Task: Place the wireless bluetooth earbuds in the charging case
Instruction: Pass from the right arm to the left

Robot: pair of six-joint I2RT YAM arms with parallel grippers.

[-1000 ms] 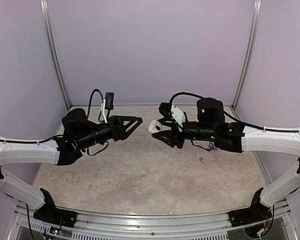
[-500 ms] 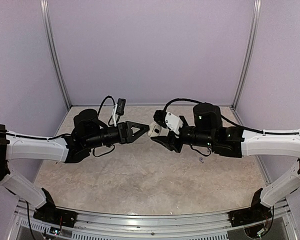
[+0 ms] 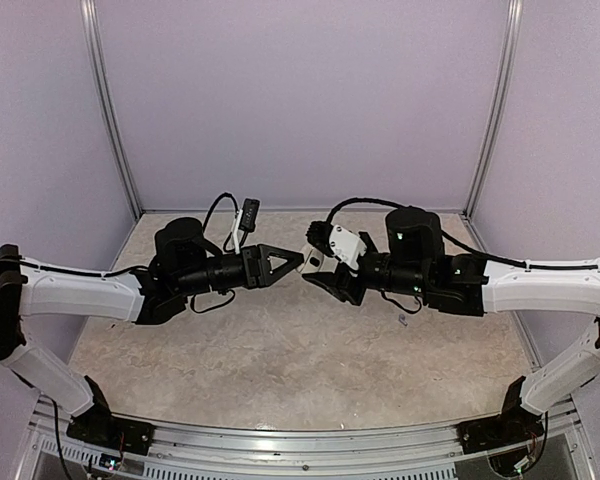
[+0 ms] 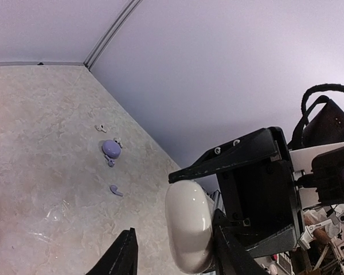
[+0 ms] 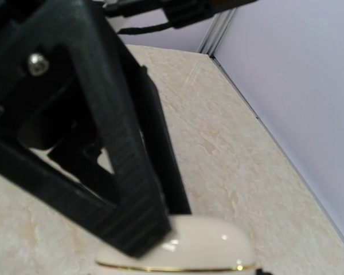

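**A:** How far along are you?

**B:** Barely begun, I'd say. Your right fingers point(image 4: 229, 156) pinch the cream charging case point(image 4: 188, 226) and hold it in the air over the middle of the table point(image 3: 280, 365), nearer the far edge. The gold seam looks unbroken in the right wrist view, so I judge the lid shut.

**A:** And the left fingers point(image 4: 125, 259)?

**B:** Spread, one on each side of the case. One touches it and the other stands apart, so you have no pinch there.

**A:** Where are the earbuds?

**B:** Not in the case. The earbuds point(image 4: 116, 190) lie loose on the table's right half, well apart from it. A rounder lilac piece point(image 4: 111, 149) lies near them, and I can't tell what it is.

**A:** What's left?

**B:** Nearly everything. You need to open the lid, fetch each bud, seat it and close up.
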